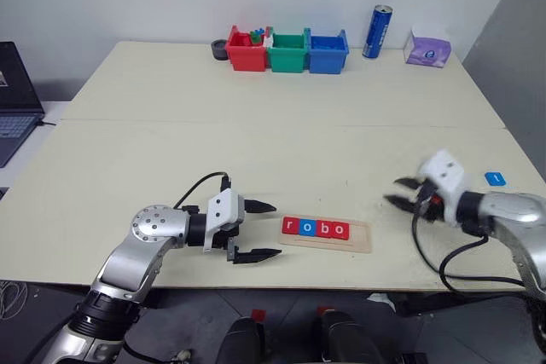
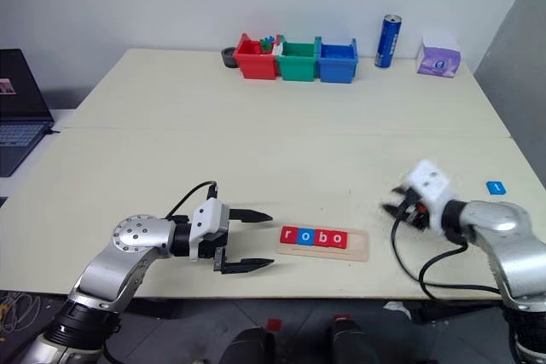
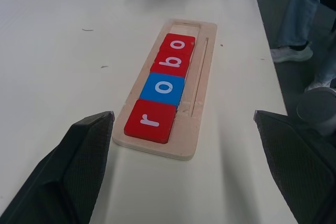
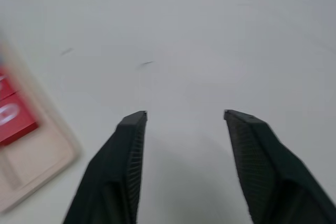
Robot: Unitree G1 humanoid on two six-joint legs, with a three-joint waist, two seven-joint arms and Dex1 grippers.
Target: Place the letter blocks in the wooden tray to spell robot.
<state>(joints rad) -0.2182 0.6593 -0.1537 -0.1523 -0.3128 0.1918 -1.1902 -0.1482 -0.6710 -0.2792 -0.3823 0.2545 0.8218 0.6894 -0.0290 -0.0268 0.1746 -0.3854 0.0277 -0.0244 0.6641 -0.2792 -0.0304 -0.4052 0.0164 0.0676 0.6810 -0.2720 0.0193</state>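
Cream worktop (image 1: 256,151), wooden tray (image 1: 362,238) holding four letter blocks (image 1: 315,228) reading robo, fifth blue block (image 1: 495,179) far right, left gripper (image 1: 260,231) and right gripper (image 1: 401,192) both with jaws spread, empty.

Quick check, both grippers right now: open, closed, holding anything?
Left gripper: open, empty, beside the wooden tray.
Right gripper: open, empty, over bare table.

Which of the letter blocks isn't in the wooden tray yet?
The blue t block, lying alone on the table near the robot's right arm. The other four, r, o, b and o, sit side by side in the wooden tray.
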